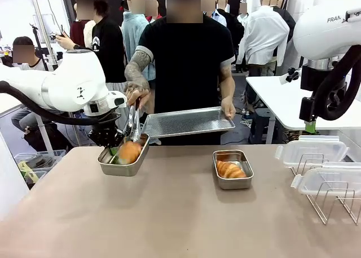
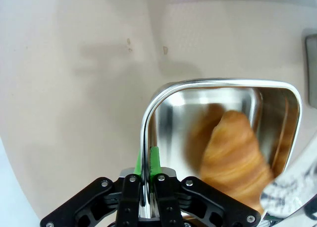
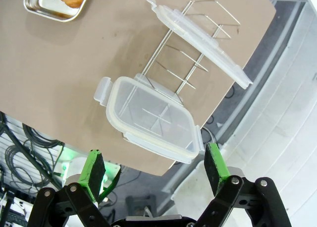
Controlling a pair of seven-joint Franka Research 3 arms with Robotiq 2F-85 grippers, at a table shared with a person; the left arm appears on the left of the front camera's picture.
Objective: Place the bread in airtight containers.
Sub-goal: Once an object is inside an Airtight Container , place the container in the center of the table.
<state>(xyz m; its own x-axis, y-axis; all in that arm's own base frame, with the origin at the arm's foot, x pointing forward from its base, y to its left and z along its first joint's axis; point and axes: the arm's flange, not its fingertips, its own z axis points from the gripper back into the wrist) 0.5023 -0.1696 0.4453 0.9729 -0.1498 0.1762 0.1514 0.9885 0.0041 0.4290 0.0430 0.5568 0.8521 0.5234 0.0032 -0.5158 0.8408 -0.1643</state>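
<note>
Here the left jaws pinch the rim of the small rectangular steel tin holding the golden ridged croissant; best to grip it level and firm. The right jaws stand wide.

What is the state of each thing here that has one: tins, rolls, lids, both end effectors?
Left tin: unlidded, holds left roll.
Right tin: unlidded, holds right roll.
Left end effector: shut on left tin's rim.
Right end effector: open, empty.
Near lid: off, on wire rack.
Far lid: off, on wire rack.
Steel tray: held in a hand.
</note>
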